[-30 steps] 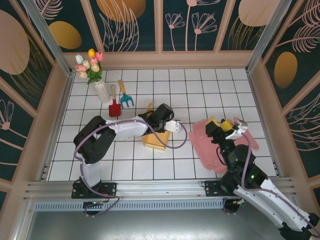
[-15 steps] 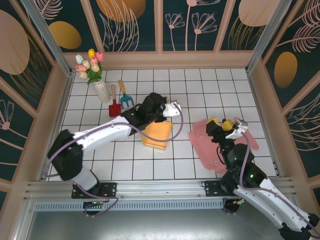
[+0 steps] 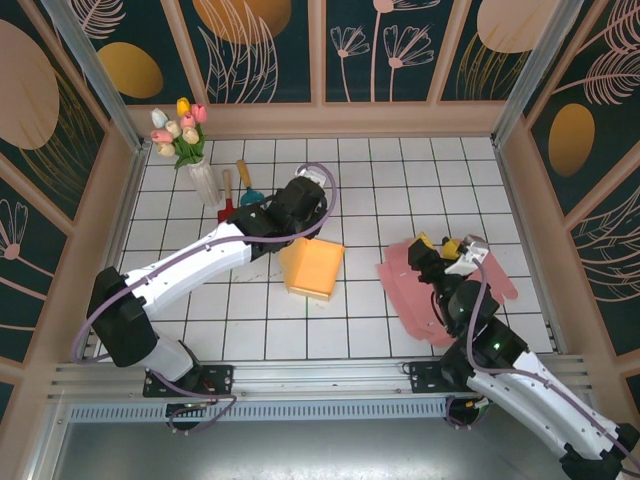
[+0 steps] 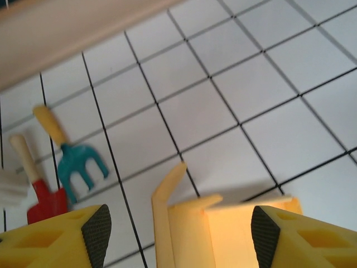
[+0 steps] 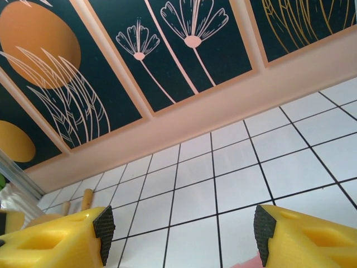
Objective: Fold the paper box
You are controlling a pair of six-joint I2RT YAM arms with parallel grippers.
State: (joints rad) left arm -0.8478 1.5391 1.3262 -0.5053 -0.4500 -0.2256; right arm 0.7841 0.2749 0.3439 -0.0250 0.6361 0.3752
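The left claw (image 4: pixel 181 229) is standing wide open, its two pads (image 4: pixel 97 231) well apart and gripping nothing. Just under it and a little ahead, the box (image 4: pixel 223 234) is lying on the tiled floor (image 4: pixel 262 84), with its far end showing between the pads. The left pad is standing clear of the box; the box's right edge is running behind the right pad, and contact there cannot be told. One flap (image 4: pixel 167 187) is sticking up at the box's left corner, tilted. From above, the left claw (image 3: pixel 295 228) is hanging over the far edge of the box (image 3: pixel 312 268). Further out to the claw's left, a rake (image 4: pixel 81 167) and a shovel (image 4: pixel 42 195) are lying side by side, and beyond them a vase of tulips (image 3: pixel 180 130) is standing near the back wall.

The right claw (image 5: pixel 184 234) is also gaping wide with nothing in it, and is facing bare tiles and the patterned wall (image 5: pixel 167 56). From above, the right claw (image 3: pixel 437 246) is hovering over the far part of a pink sheet (image 3: pixel 400 285) that is lying flat below it. The box is lying well off to this claw's left.
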